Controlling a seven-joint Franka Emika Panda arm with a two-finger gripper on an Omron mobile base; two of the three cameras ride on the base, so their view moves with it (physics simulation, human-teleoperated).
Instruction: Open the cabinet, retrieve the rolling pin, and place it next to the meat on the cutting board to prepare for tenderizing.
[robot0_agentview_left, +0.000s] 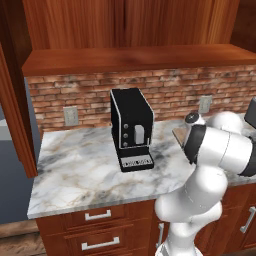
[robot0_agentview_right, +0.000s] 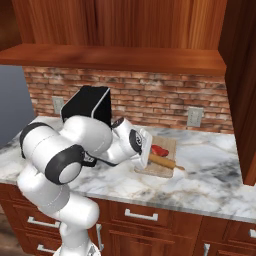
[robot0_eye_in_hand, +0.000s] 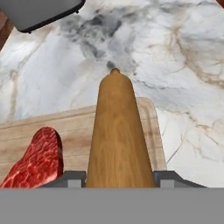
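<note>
My gripper (robot0_eye_in_hand: 120, 177) is shut on the rolling pin (robot0_eye_in_hand: 117, 131), a tan wooden cylinder that runs away from the hand between the two dark fingertips (robot0_eye_in_hand: 72, 177). The pin lies low over the cutting board (robot0_eye_in_hand: 65, 127), with the red meat (robot0_eye_in_hand: 37, 159) close beside it on the left. From the right base view, the gripper (robot0_agentview_right: 149, 157) holds the rolling pin (robot0_agentview_right: 164, 161) across the cutting board (robot0_agentview_right: 170, 142), just in front of the meat (robot0_agentview_right: 159, 150). I cannot tell whether the pin touches the board. The cabinet (robot0_agentview_left: 125, 22) hangs above; its handles are out of frame.
A black coffee machine (robot0_agentview_left: 131, 127) stands on the marble counter (robot0_agentview_left: 75, 170) left of the board. Brick wall with outlets (robot0_agentview_right: 194, 116) is behind. A tall wooden side panel (robot0_agentview_right: 242, 90) closes the counter's right end. Drawer units (robot0_agentview_left: 97, 216) sit below.
</note>
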